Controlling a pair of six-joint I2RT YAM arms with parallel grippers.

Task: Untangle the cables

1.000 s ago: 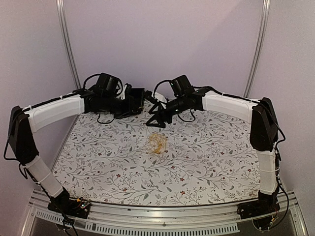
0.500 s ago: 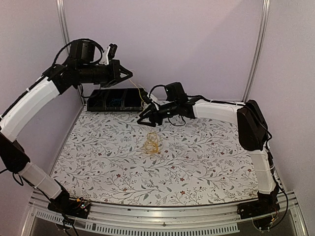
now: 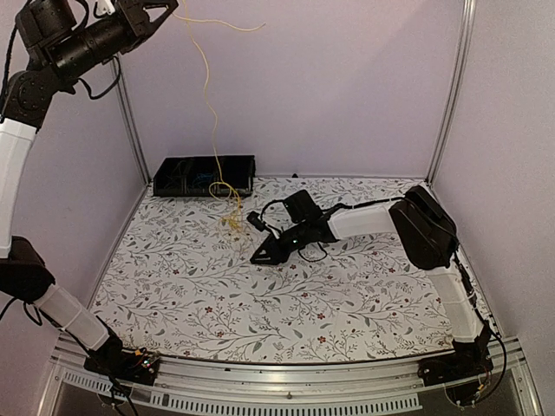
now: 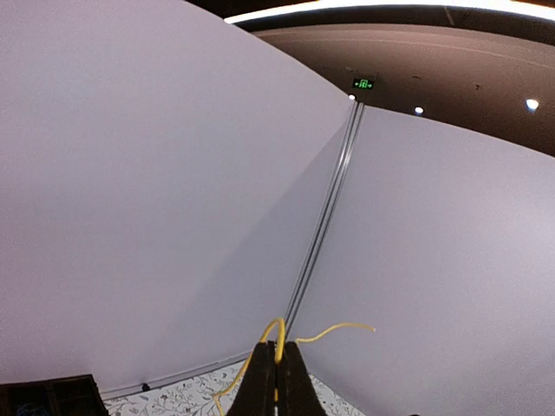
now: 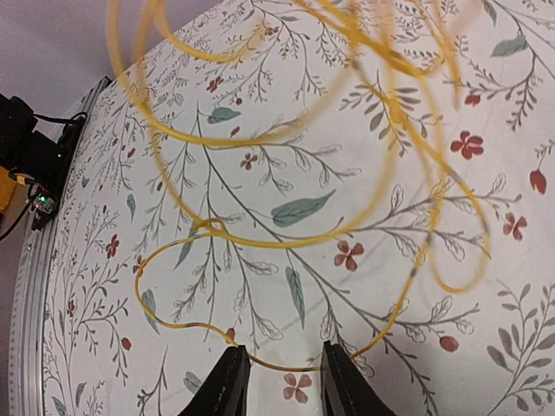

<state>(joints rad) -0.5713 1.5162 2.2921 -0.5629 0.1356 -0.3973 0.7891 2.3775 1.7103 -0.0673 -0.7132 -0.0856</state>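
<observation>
The cables show as one thin yellow wire (image 3: 208, 95) hanging from high at the top left down to a small yellow tangle (image 3: 232, 221) near the back of the table. My left gripper (image 3: 169, 7) is raised high and shut on the wire's upper end (image 4: 279, 331), whose free tip curls out to the right. My right gripper (image 3: 258, 257) is low over the floral table, just right of the tangle. In the right wrist view its jaws (image 5: 282, 362) stand apart, with a strand of the yellow loops (image 5: 260, 243) running across the gap. No blue or black wire is clearly visible.
A black tray (image 3: 204, 176) sits against the back wall at the left, with something blue inside. The floral table cover (image 3: 347, 295) spreads in front. The aluminium front rail (image 5: 26, 286) and left arm base (image 5: 17, 139) show at the left of the right wrist view.
My left arm has swung up and left, drawing the yellow wire out of the pile. The tangle has shifted toward the back left. My right gripper has dropped to the table and narrowed its jaws.
</observation>
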